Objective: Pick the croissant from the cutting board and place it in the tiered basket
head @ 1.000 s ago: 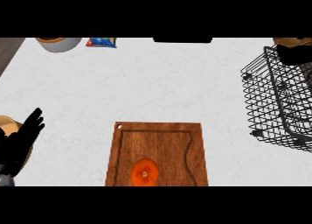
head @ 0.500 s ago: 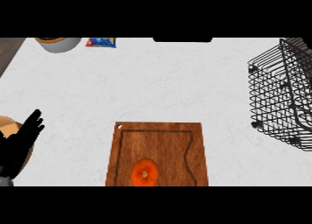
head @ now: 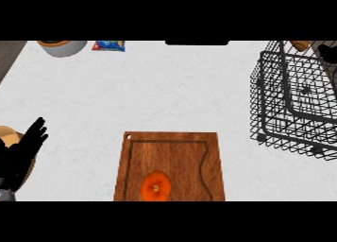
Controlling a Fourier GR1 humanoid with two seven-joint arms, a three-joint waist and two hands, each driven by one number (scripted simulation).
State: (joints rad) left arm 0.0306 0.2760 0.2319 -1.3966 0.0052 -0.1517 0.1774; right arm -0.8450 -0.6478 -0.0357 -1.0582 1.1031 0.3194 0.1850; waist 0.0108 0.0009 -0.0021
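Note:
A small brown piece of the croissant (head: 299, 45) shows at the top right, above the far rim of the black wire tiered basket (head: 268, 94). Right beside it my right hand (head: 332, 51) appears as a dark shape behind the wires, mostly hidden. I cannot tell whether it touches the croissant. The wooden cutting board (head: 178, 151) lies at the bottom centre and carries only a round orange item (head: 155, 185). At the lower left edge my left hand (head: 17, 153) rests open with its fingers up.
A tan round dish (head: 5, 133) sits partly under my left hand. Along the far edge stand a grey bowl (head: 63, 47), a blue packet (head: 109, 45) and a dark object (head: 197, 42). A dark wood strip (head: 0, 61) borders the counter at the upper left.
The right hand and the croissant have shifted slightly toward the upper right over the basket. The left hand has hardly moved.

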